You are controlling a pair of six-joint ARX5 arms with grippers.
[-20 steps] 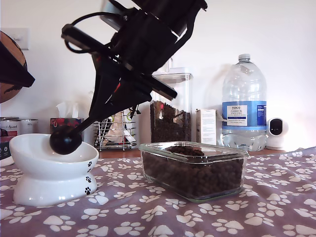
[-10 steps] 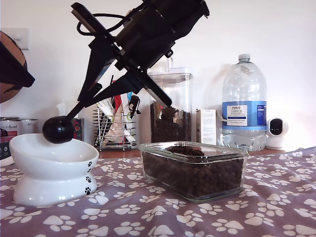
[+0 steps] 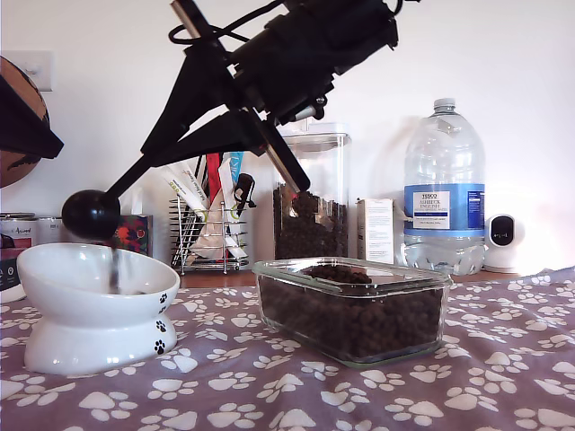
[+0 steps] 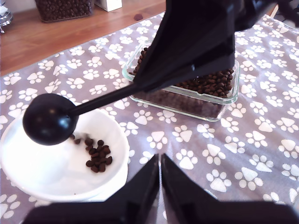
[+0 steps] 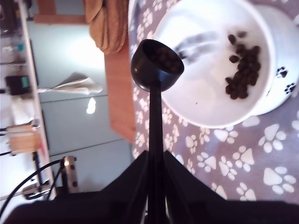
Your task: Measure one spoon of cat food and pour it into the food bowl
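My second gripper [image 5: 155, 161] pinches the spoon [image 3: 91, 214], tipped above the food bowl's rim [image 3: 54, 254], cat food [image 4: 97, 153] inside. My first gripper [image 4: 159, 179] hangs pressed together, empty.

A glass dish [image 3: 352, 310] of kibble stands just beside the food bowl [image 3: 90, 310].

"tesco" on the water bottle's [image 3: 444, 184] blue label

Clutter we see behind the paw-print cloth [image 3: 377, 395]

We see a tall clear jar [image 3: 312, 193], a big water bottle [image 3: 444, 189], a wire rack [image 3: 205, 238], a tissue box [image 3: 126, 229] and a small white camera [image 3: 503, 241].
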